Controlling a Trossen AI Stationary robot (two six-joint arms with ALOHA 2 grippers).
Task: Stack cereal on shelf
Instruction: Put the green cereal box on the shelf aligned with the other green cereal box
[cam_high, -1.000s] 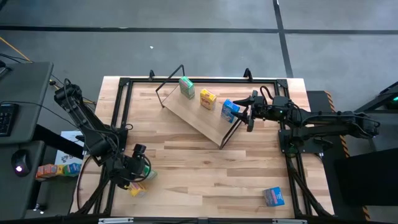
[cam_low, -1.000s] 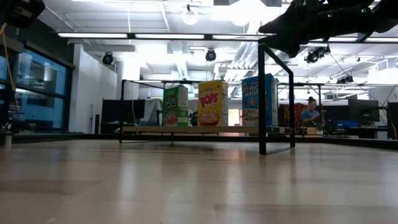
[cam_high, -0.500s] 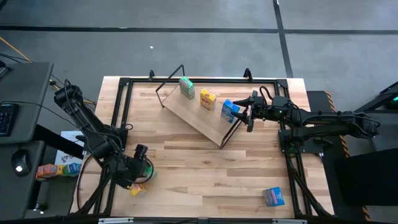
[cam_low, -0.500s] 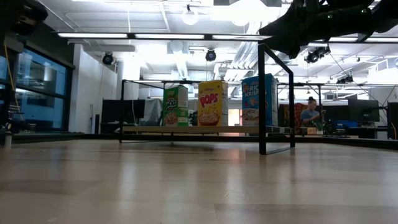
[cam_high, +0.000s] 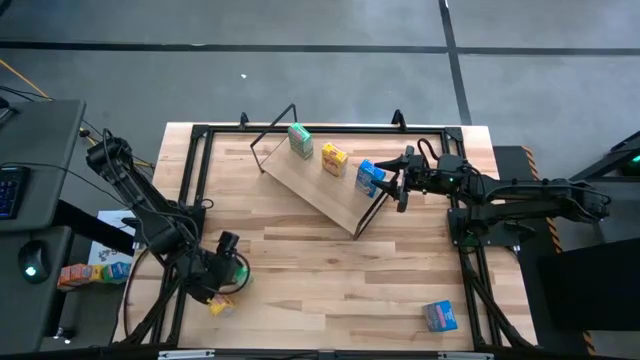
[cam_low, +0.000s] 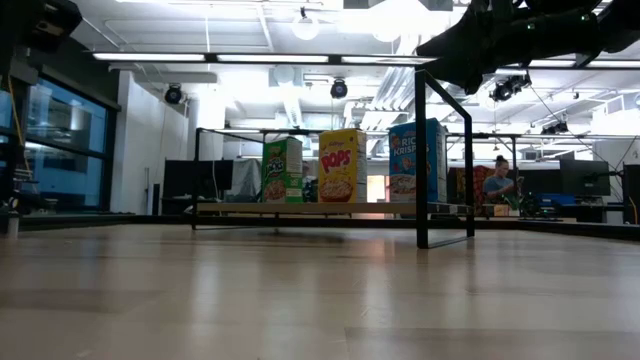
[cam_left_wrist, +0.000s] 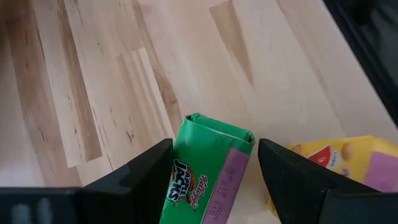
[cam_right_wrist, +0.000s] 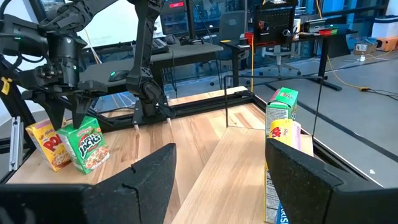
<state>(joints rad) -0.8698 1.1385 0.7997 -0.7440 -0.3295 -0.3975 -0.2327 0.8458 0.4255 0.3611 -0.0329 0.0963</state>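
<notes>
The shelf (cam_high: 310, 190) is a light wood board on black wire legs, slanting across the far half of the table. Green (cam_high: 299, 140), yellow (cam_high: 334, 158) and blue (cam_high: 368, 177) cereal boxes stand upright on it in a row, also visible in the low view (cam_low: 342, 165). My right gripper (cam_high: 397, 183) hovers open just right of the blue box, touching nothing. My left gripper (cam_high: 226, 275) is at the near left corner, part open over a second green box (cam_left_wrist: 208, 174). A second yellow box (cam_high: 220, 303) lies beside it. Another blue box (cam_high: 439, 316) sits near the near right corner. My left gripper is open above the green cereal box, not yet holding it. The fingers come from above, pointing down, along the box's length. In the right wrist view the box (cam_right_wrist: 87, 149) sits slightly tilted under the gripper.
A black frame (cam_high: 200, 135) runs around the table's edges. The middle and near centre of the table (cam_high: 330, 270) is bare wood. The shelf's black wire leg (cam_low: 440, 160) stands at its right end. A person sits in the room far behind the table (cam_low: 497, 180).
My left arm has shifted a little over the green box at the near left corner. The boxes on the shelf and my right gripper have stayed where they were.
</notes>
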